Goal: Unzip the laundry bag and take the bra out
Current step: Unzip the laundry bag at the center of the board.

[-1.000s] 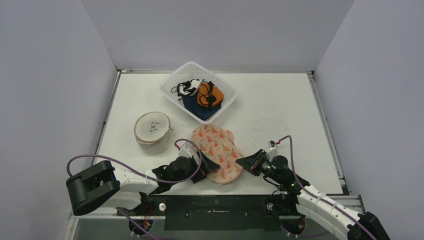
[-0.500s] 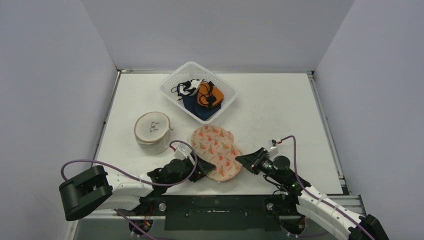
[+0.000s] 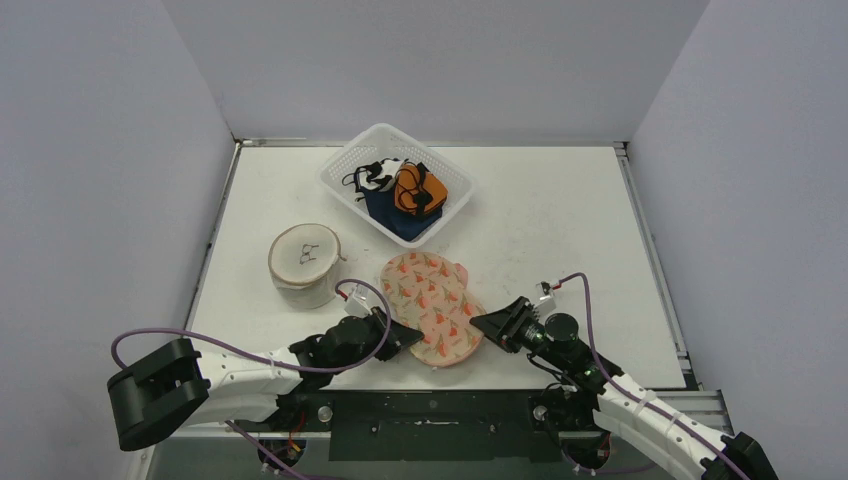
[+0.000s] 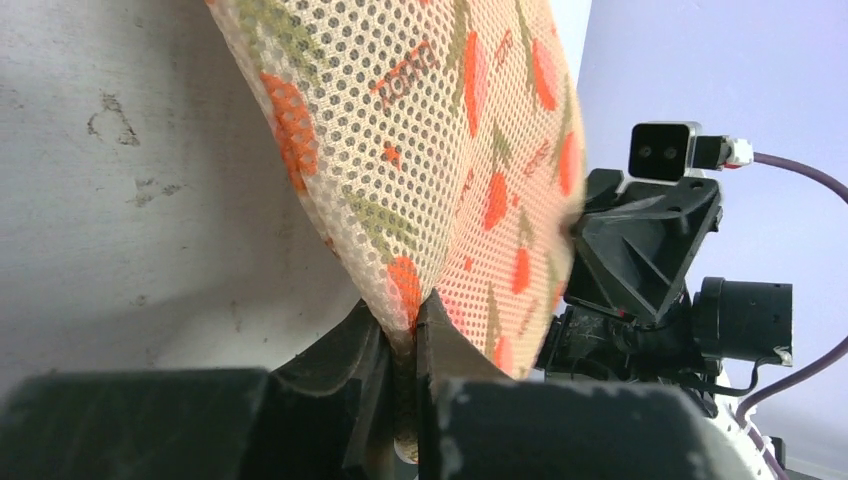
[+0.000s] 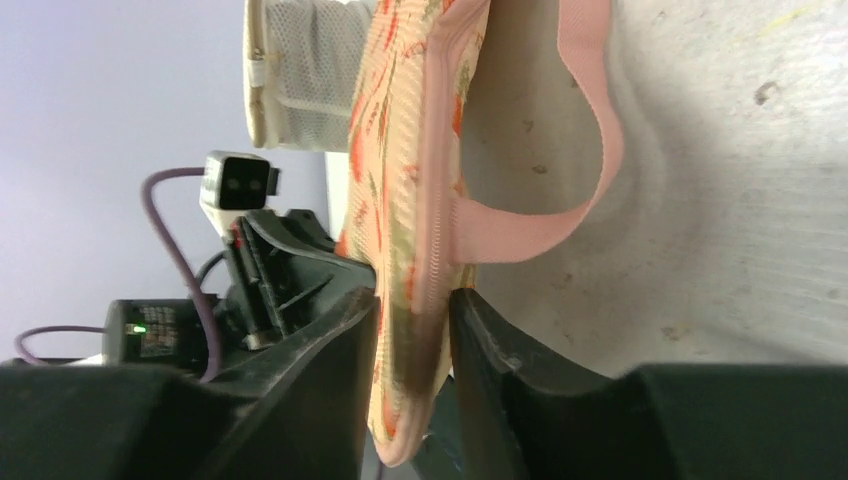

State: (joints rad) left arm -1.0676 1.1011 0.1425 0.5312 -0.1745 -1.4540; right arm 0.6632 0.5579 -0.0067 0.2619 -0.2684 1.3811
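Observation:
The laundry bag [image 3: 432, 305], a peach mesh pouch with an orange print, is held up off the table near the table's front edge. My left gripper [image 3: 408, 335] is shut on its near left edge, and in the left wrist view the mesh [image 4: 430, 130] is pinched between the jaws of the left gripper [image 4: 405, 330]. My right gripper [image 3: 480, 325] is at the bag's right edge. In the right wrist view the right gripper [image 5: 412, 330] stands open, with the bag's zippered rim [image 5: 400, 200] loose between its jaws. A pink strap loop [image 5: 590, 150] hangs from that rim. The bra is hidden.
A white plastic basket [image 3: 338, 180] holding orange, blue and black-and-white garments stands at the back centre. A round white mesh container [image 3: 305, 262] sits left of the bag. The table's front edge is just behind both grippers.
My left gripper has reached in and closed on the bag's near left edge. My right gripper, shut on the bag's right edge before, has opened. The bag shifted slightly.

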